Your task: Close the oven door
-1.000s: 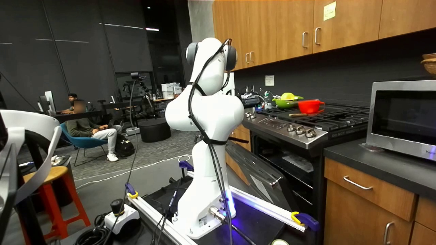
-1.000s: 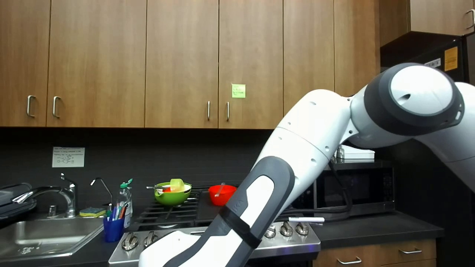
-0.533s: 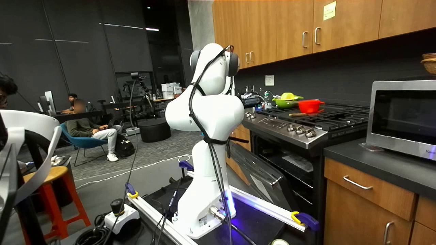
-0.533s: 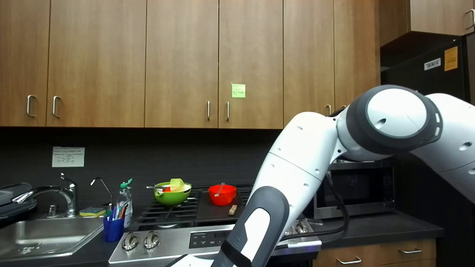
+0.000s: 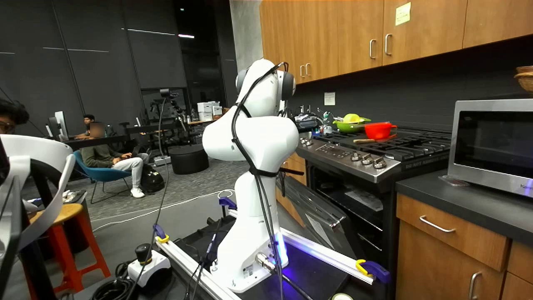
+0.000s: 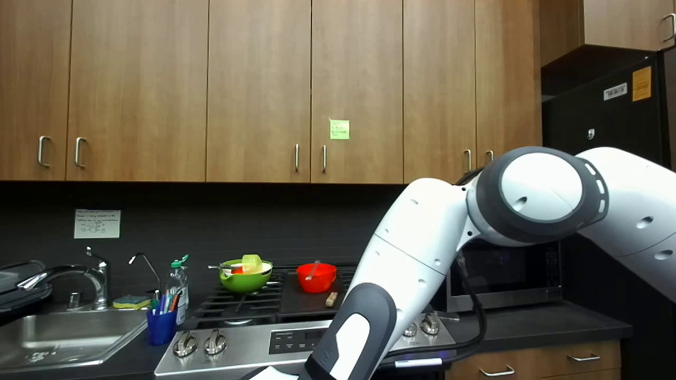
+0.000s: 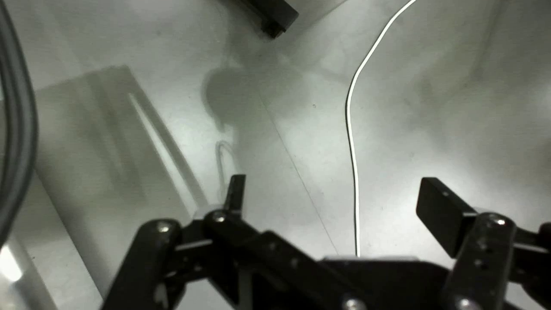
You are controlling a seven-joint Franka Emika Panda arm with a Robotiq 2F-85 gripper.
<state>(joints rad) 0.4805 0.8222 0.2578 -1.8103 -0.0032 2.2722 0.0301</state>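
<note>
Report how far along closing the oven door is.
Done: none of the closing shows; the oven door stands tilted open from the range.
In hand: the gripper is open and empty in the wrist view, above floor and a white cable.
Left: likely pushing the oven door until it sits flush.

1. Floor [image 7: 310, 142]: smooth, grey; white cable [image 7: 349, 129] lies across it, curving.
2. Carpeted section [image 5: 195, 183]: black ottoman [image 5: 189, 160] and black backpack [image 5: 152, 179] rest on it.
3. Countertop [image 5: 429, 189]: dark; silver microwave [image 5: 491, 146] stands on it.
</note>
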